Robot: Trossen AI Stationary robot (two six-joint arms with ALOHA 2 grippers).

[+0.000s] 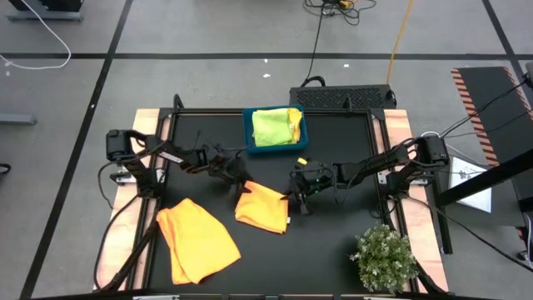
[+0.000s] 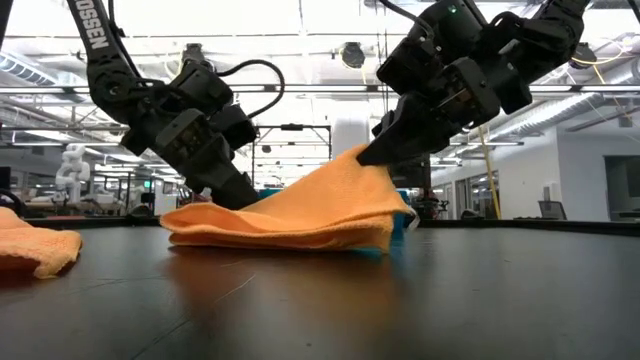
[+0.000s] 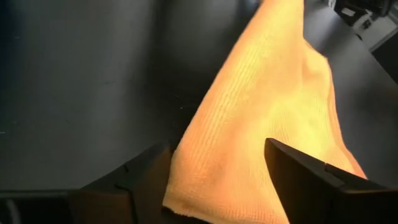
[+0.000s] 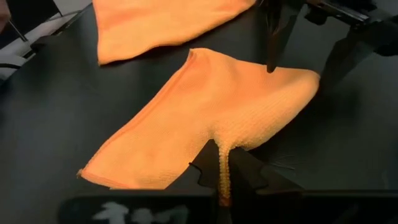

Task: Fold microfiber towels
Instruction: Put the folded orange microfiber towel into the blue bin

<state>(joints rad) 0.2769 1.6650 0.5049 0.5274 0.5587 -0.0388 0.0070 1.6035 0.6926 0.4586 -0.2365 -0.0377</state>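
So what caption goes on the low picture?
Right gripper lifts a pinched edge of the folded orange towel while the open left gripper waits opposite.

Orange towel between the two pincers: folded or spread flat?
Folded. The orange towel lies doubled in layers in the low view, its right edge lifted by the shut right pincer.

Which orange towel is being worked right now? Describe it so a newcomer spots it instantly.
On the black table, look at mid-table, in front of the teal tray holding the lime green towel. The folded orange towel lies between the two arms, its edge pinched up by the right claw, with the left claw open at its other side. The other orange towel lies untouched, nearer the front left.
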